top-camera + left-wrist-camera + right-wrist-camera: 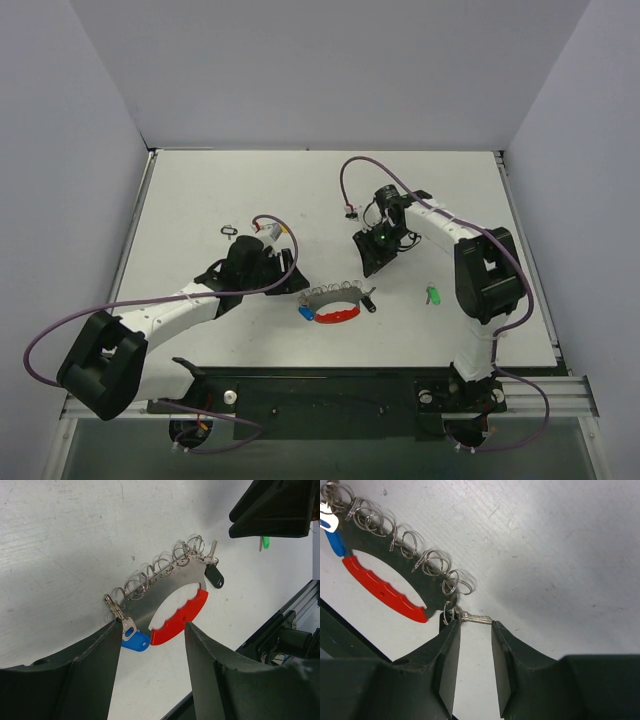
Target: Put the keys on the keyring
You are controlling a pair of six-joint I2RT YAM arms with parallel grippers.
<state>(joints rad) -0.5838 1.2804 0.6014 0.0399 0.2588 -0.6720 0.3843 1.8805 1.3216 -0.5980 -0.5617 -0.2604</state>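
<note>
The keyring [330, 294], a silver plate edged with coil rings and a red grip [338, 317], lies flat on the white table between the arms. A blue key [305, 312] hangs at its left end and a black key [369, 300] at its right end. A green key [433, 295] lies loose to the right. My left gripper [152, 626] is open just short of the blue key [136, 641] and red grip [180, 615]. My right gripper [474, 626] is open, and the black key's silver blade [476, 619] lies across the gap at its tips, its head hidden.
A small bare black loop [229, 230] lies at the back left of the table. The black front rail [330, 385] runs close in front of the keyring. Purple cables arc over both arms. The right gripper's housing [272, 507] fills the left wrist view's top right.
</note>
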